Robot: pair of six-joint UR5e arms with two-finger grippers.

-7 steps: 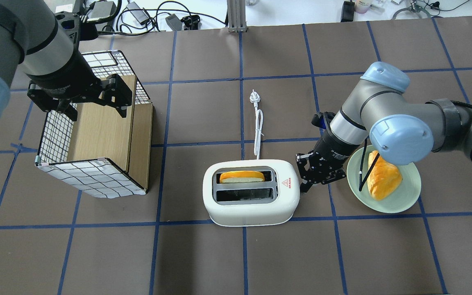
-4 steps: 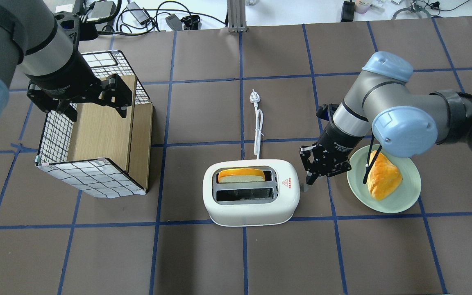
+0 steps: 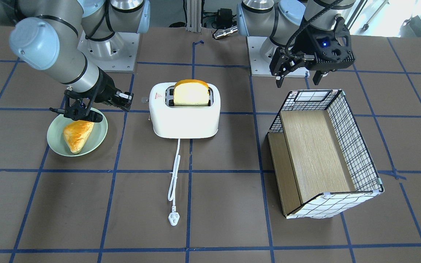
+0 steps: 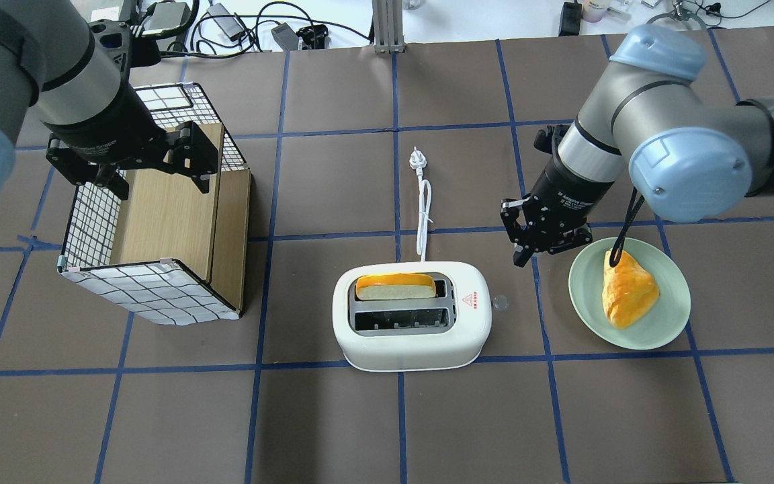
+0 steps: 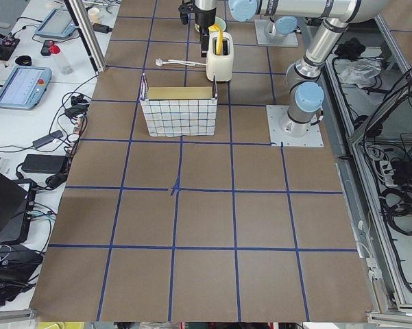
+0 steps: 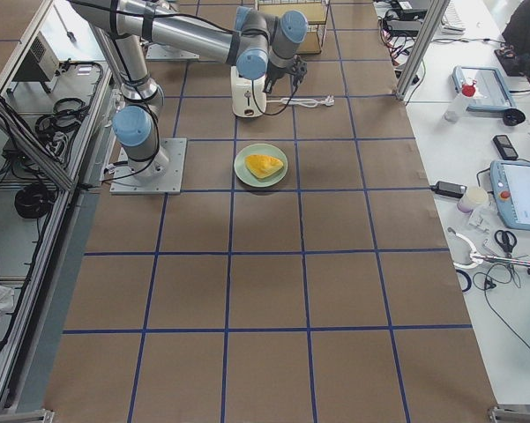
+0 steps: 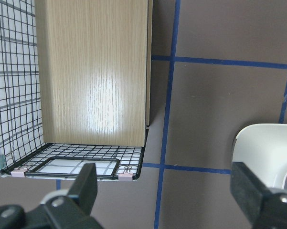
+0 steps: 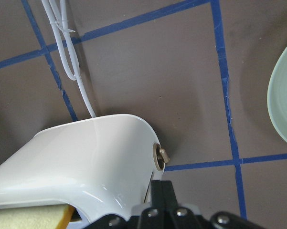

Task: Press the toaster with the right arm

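- The toaster (image 4: 412,316) lever (image 4: 500,302) is judged pressed and released; the right gripper (image 4: 520,259), fingers pressed together, is held toward the table's (image 4: 360,417) far edge.
- The left gripper (image 7: 169,191) is spread.
- Descent onto the lever is no longer required.

Open gap btwn toaster (image 4: 412,336) & plate (image 4: 672,316) (lever (image 4: 500,302) side); cord (image 4: 424,215) lies beyond toaster's far side.

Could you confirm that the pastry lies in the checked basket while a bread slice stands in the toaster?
Not quite: the overhead view shows the pastry on the green plate, not in the basket. The bread slice does stand in the toaster.
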